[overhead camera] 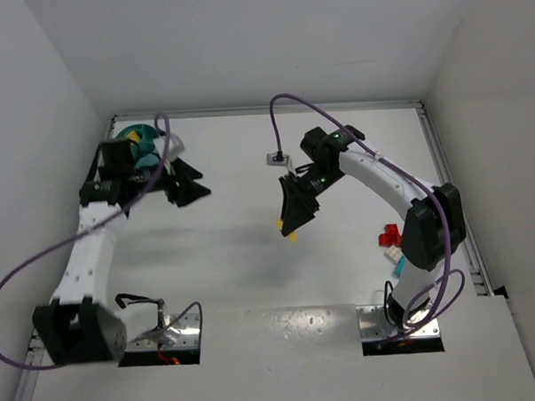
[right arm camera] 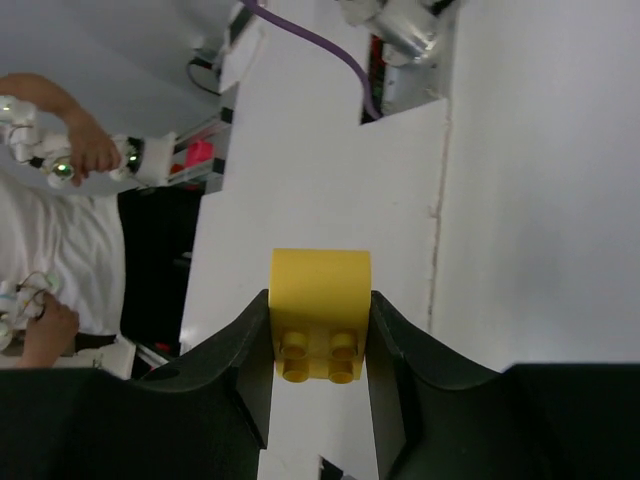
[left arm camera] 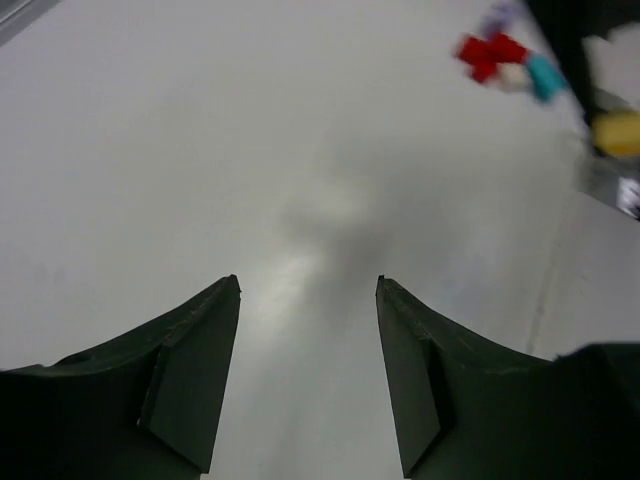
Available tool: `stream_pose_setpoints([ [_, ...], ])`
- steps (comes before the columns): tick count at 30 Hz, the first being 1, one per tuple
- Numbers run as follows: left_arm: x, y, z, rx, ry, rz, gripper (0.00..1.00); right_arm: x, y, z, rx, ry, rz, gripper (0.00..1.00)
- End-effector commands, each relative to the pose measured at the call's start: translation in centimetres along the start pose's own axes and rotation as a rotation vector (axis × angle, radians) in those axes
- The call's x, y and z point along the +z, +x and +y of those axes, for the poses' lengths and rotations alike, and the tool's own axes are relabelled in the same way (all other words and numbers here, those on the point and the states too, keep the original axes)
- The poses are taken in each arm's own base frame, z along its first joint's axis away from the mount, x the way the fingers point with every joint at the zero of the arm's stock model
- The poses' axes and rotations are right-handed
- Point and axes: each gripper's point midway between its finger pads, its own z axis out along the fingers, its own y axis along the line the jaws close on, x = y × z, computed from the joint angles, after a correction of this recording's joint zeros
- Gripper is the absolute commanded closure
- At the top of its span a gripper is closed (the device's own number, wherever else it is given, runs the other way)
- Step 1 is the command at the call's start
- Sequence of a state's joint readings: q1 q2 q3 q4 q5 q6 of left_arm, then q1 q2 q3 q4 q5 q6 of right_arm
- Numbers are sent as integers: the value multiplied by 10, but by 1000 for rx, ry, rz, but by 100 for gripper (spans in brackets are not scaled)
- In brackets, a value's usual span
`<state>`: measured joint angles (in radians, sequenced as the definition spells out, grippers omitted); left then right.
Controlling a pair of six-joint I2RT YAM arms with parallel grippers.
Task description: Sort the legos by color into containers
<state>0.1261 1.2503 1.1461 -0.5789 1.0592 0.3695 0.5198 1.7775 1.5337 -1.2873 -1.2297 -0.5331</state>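
My right gripper [overhead camera: 289, 229] is shut on a yellow lego [right arm camera: 320, 313] and holds it above the middle of the table; the brick's tip shows below the fingers in the top view [overhead camera: 291, 236]. My left gripper [overhead camera: 194, 188] is open and empty, near the teal bowl [overhead camera: 142, 140] at the far left corner, which is partly hidden by the left arm. Red legos [overhead camera: 389, 237] and a cyan lego [overhead camera: 400, 267] lie by the right arm. The left wrist view shows them far off: red [left arm camera: 487, 54], cyan [left arm camera: 545, 77], and the held yellow one [left arm camera: 617, 133].
White walls close the table on the left, back and right. Purple cables loop over both arms. A pale brick [left arm camera: 512, 78] lies among the red and cyan ones. The arm bases [overhead camera: 158, 334] stand at the near edge.
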Motion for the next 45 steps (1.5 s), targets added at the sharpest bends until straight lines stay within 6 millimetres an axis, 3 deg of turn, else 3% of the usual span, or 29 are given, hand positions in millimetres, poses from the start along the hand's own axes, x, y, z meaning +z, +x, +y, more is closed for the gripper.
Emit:
stream_pose_setpoints([
  [1, 8, -6, -99, 324, 260, -99, 38, 2, -3, 46, -77, -166, -119, 100],
  [2, 9, 3, -112, 330, 281, -98, 38, 4, 0, 48, -44, -195, -142, 100],
  [4, 2, -6, -145, 432, 321, -134, 38, 5, -2, 48, -6, -225, -167, 97],
  [12, -7, -27, -203, 479, 515, -198, 42, 16, -10, 54, 83, -295, -158, 91],
  [17, -1, -23, -237, 447, 669, -174, 48, 35, -14, 57, 67, -321, -88, 92],
  [20, 3, -19, -245, 440, 699, -155, 49, 41, -20, 59, 37, -320, -61, 93],
  [27, 11, -21, -244, 480, 679, -149, 51, 52, -23, 57, 56, -340, -32, 94],
  [35, 18, -17, -245, 484, 681, -130, 51, 57, -22, 69, 31, -350, -6, 94],
  [45, 26, 6, -239, 473, 666, -72, 49, 59, -20, 79, 9, -360, 4, 95],
])
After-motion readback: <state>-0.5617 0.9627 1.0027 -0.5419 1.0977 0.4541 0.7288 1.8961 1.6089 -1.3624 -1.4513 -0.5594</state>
